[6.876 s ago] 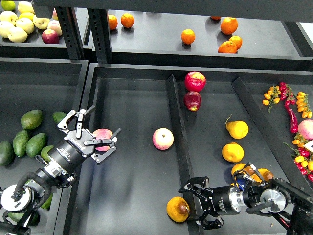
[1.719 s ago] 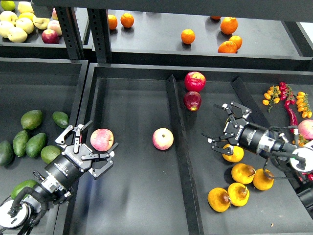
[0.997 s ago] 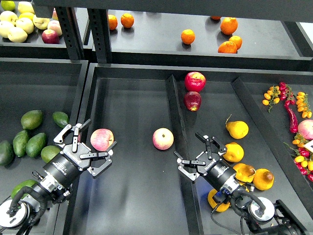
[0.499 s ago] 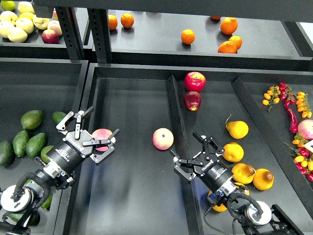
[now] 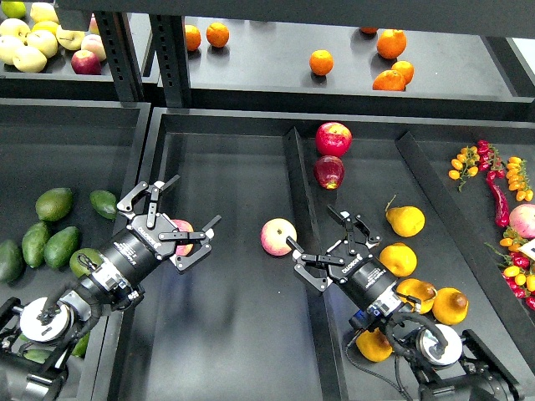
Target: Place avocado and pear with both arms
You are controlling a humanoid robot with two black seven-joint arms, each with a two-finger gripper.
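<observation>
My left gripper (image 5: 170, 227) sits over the middle tray (image 5: 226, 334), fingers spread wide and holding nothing. A pink-red apple (image 5: 180, 236) lies directly beneath it, partly hidden by the fingers; I cannot tell whether any finger touches it.

My right gripper (image 5: 324, 247) hangs over the black divider (image 5: 303, 200) between the middle tray and the right-hand tray, jaws apart and empty. One fingertip lies close to a second apple (image 5: 277, 236) resting alone in the middle tray; contact cannot be confirmed.

The avocado (image 5: 104, 203), dark green and elongated, lies in the left bin, near the bin wall and just left of my left gripper. Lighter, rounder avocados (image 5: 53, 203) lie further left in the same bin.

The pear (image 5: 374, 344), orange-yellow, lies in the right-hand tray near the front, partly covered by my right arm. More orange-yellow pears (image 5: 450, 305) lie beside the arm, and a yellow pear with a long stem (image 5: 406, 220) lies behind them. Two red apples (image 5: 333, 139) lie at the back of that tray. Oranges (image 5: 321, 62) lie on the upper shelf.
</observation>
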